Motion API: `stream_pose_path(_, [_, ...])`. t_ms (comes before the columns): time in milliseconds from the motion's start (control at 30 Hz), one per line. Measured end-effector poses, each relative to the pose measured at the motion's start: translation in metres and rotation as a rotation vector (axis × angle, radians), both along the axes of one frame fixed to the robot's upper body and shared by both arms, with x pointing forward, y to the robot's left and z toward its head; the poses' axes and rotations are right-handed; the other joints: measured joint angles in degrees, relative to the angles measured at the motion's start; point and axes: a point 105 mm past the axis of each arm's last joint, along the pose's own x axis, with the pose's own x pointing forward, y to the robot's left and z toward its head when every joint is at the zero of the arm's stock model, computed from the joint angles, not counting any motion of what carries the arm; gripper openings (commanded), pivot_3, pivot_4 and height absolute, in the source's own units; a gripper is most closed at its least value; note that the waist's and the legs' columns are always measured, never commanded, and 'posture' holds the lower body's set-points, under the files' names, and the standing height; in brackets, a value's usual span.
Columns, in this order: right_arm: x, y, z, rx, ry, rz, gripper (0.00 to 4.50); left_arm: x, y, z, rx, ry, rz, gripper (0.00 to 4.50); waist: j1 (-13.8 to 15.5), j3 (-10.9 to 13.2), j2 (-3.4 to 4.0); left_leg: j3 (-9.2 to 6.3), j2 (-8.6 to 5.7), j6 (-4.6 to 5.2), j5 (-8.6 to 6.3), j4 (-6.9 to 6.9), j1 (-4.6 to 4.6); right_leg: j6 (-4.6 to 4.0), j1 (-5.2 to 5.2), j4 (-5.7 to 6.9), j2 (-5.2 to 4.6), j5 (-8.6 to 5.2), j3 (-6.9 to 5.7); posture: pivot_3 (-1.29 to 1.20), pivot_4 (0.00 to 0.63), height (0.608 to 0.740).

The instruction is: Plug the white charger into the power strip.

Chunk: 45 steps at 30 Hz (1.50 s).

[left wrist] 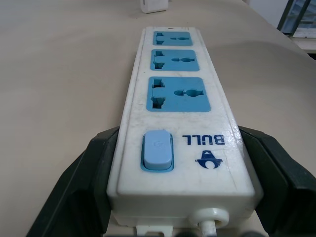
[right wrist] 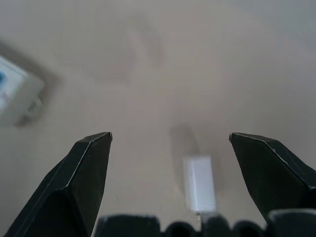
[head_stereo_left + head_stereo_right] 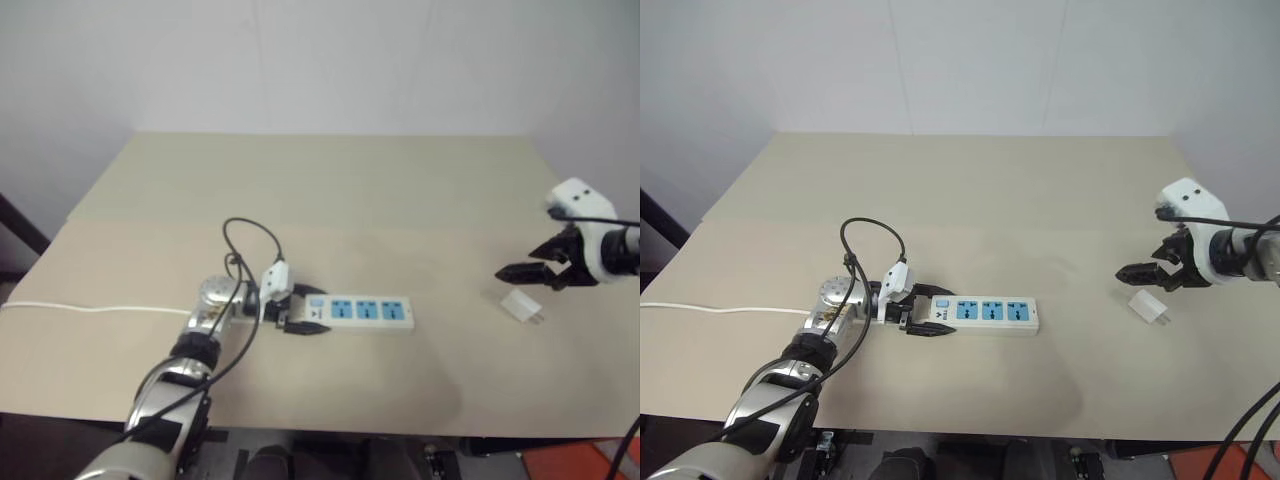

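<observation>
- Right gripper [image 3: 527,272]: black fingers spread wide, nothing between them; hangs above the desk, tilted downward, just beside and above the white charger.
- White charger [image 3: 522,306]: small boxy adapter lying flat on the desk at the robot's right, well apart from the power strip; prongs at its outer end. In the right wrist view it sits between the two parted fingers but lower, not touched by either.
- Left gripper [image 3: 925,309]: fingers closed around the switch end of the power strip, one on each long side, as the left wrist view shows; pads appear pressed to the casing.
- Power strip [image 3: 367,313]: long white bar flat on the desk near the middle, three blue socket panels in a row, all vacant; blue switch at the held end.
- Cord [image 3: 90,309]: thin, white, running off toward the left desk edge.
- Desk [image 3: 330,190]: plain beige top, otherwise bare around both items.
- Step in hand, judged: approach for pickup of the charger, with the strip braced by the other arm.
- Next move calls for, judged: lowering the right gripper until the fingers straddle the charger's body, closing on its sides away from the prongs, then lifting and turning it prongs-down toward a socket.
- Risk, judged: a flat-lying, small body may slide or tip when pinched.
</observation>
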Motion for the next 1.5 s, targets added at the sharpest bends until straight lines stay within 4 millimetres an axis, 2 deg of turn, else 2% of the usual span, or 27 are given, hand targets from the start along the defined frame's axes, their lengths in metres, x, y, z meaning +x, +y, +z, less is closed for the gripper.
stream_pose_path(233, [0.013, -0.010, -0.003, -0.093, 0.054, 0.051, 4.50, -0.001, -0.001, 0.000, 0.002, 0.008, 0.000, 3.28, 0.0, 0.0, 0.05, 0.00, -0.01, -0.01, 0.00, 0.02, -0.02, 0.02, -0.02, -0.02, 0.00, -0.01, -0.01, 0.00, 0.150, 0.740])
stream_pose_path(567, [0.021, -0.011, -0.036, -0.153, 0.212, 0.120, 4.50, -0.005, 0.000, 0.000, 0.001, 0.004, 0.010, 3.28, -0.2, 0.0, 0.08, 0.02, -0.02, -0.04, 0.02, 0.02, -0.03, 0.02, -0.06, 0.01, -0.01, 0.00, 0.00, 0.00, 0.150, 0.740])
stream_pose_path(1300, [0.035, -0.018, -0.079, -0.207, 0.333, 0.126, 4.50, -0.013, 0.006, -0.002, -0.001, 0.007, 0.049, 3.28, -1.3, -0.1, 0.13, 0.02, -0.02, -0.10, 0.05, 0.01, 0.01, 0.01, -0.07, 0.06, 0.00, 0.00, 0.02, 0.00, 0.150, 0.740])
stream_pose_path(1500, [0.044, -0.015, -0.079, -0.211, 0.315, 0.128, 4.50, -0.015, 0.008, -0.002, 0.003, 0.010, 0.056, 3.28, -1.5, -0.1, 0.15, 0.02, -0.01, -0.10, 0.05, 0.00, 0.05, 0.01, -0.05, 0.07, 0.02, 0.01, 0.03, 0.00, 0.150, 0.740])
